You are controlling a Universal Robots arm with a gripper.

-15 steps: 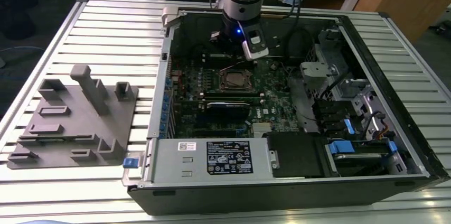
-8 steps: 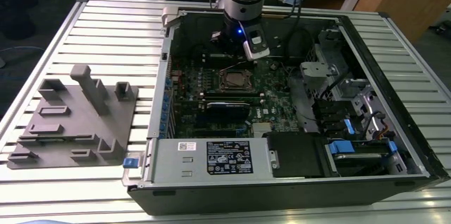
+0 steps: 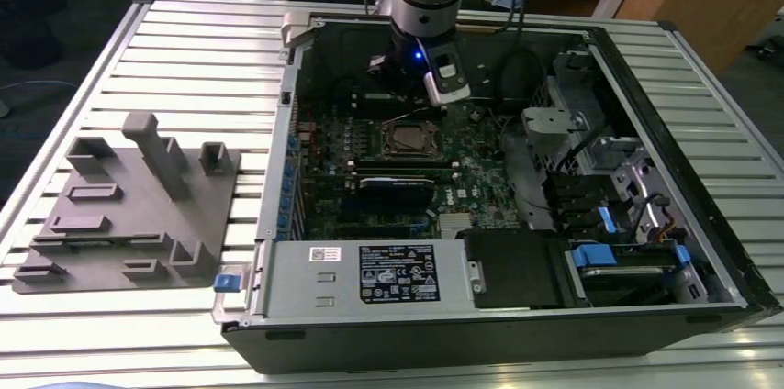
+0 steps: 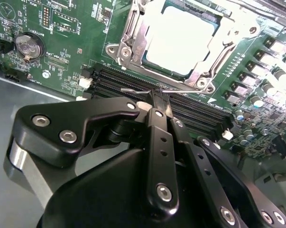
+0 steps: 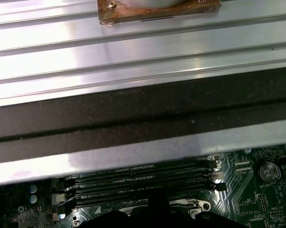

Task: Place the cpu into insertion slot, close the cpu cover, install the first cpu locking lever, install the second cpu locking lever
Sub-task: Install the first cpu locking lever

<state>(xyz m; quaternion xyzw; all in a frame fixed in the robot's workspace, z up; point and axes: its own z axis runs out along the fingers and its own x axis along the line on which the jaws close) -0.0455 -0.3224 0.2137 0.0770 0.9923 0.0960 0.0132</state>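
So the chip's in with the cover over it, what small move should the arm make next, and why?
Probably ease the locking lever down toward the board: the cpu sits under the closed cpu cover, and the gripper, fingers shut, is at the lever's free end.

The bench (image 3: 196, 50) is a silvery metal top made of long parallel slats with narrow grooves between them, and in the first wrist view the same slats (image 5: 143, 57) catch a bright sheen. An open black computer case (image 3: 465, 345) lies on its side on the bench, taking up the middle and the exterior view's right. Close beside it, toward the exterior view's left, sits a grey moulded block (image 3: 123, 215) with upright posts and shallow pockets. In the first wrist view a brownish flat plate (image 5: 157, 12) rests on the slats.
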